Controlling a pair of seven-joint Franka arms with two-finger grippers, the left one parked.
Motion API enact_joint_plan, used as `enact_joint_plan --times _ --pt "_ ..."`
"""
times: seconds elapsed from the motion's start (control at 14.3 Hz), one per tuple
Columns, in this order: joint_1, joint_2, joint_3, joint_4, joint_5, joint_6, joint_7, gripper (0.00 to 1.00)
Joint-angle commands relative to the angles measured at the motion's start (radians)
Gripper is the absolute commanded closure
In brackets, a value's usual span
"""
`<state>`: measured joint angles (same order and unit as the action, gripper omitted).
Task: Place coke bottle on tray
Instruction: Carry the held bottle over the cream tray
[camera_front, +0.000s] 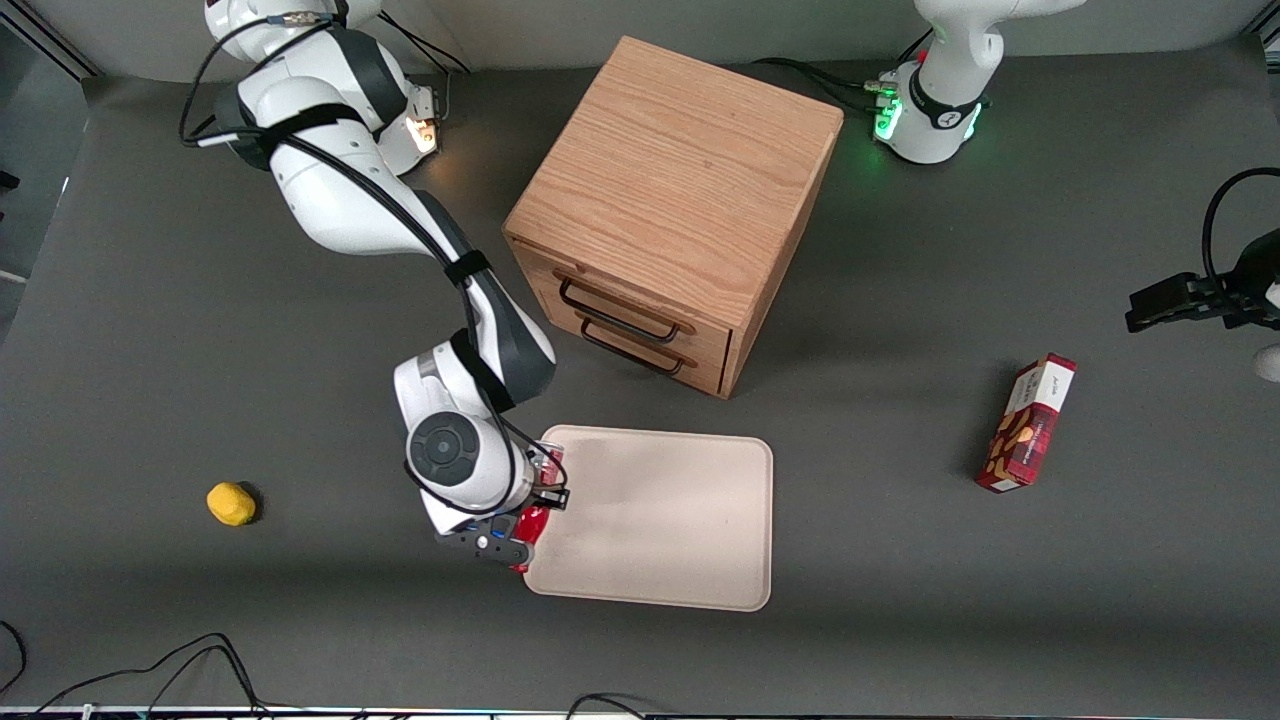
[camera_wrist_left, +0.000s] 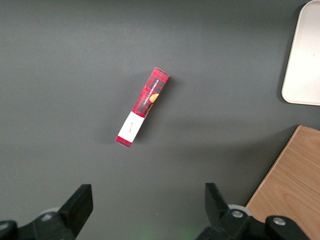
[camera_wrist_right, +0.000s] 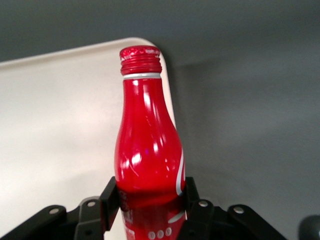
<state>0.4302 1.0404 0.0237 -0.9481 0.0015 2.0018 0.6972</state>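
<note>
My right gripper (camera_front: 535, 500) (camera_wrist_right: 148, 197) is shut on the red coke bottle (camera_wrist_right: 147, 145), its black fingers pressed on both sides of the lower body. In the front view only bits of the bottle (camera_front: 533, 520) show under the wrist. The bottle hangs over the edge of the beige tray (camera_front: 665, 525) at the working arm's end; its red cap points over the tray's corner (camera_wrist_right: 60, 125). I cannot tell whether the bottle touches the tray.
A wooden drawer cabinet (camera_front: 675, 215) stands farther from the front camera than the tray. A red snack box (camera_front: 1028, 424) (camera_wrist_left: 143, 107) lies toward the parked arm's end. A yellow lemon (camera_front: 231, 503) lies toward the working arm's end.
</note>
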Motion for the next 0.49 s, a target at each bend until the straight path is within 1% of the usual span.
enact_joint_plan --times 0.0,0.14,0.42 --pt "0.012 0.043 -0.015 0.063 0.005 0.008 -0.057 1.0" --pt "0.012 0.046 -0.015 0.063 0.005 0.008 -0.109 1.0" --pt "0.018 0.063 -0.018 0.063 0.0 0.035 -0.14 1.0"
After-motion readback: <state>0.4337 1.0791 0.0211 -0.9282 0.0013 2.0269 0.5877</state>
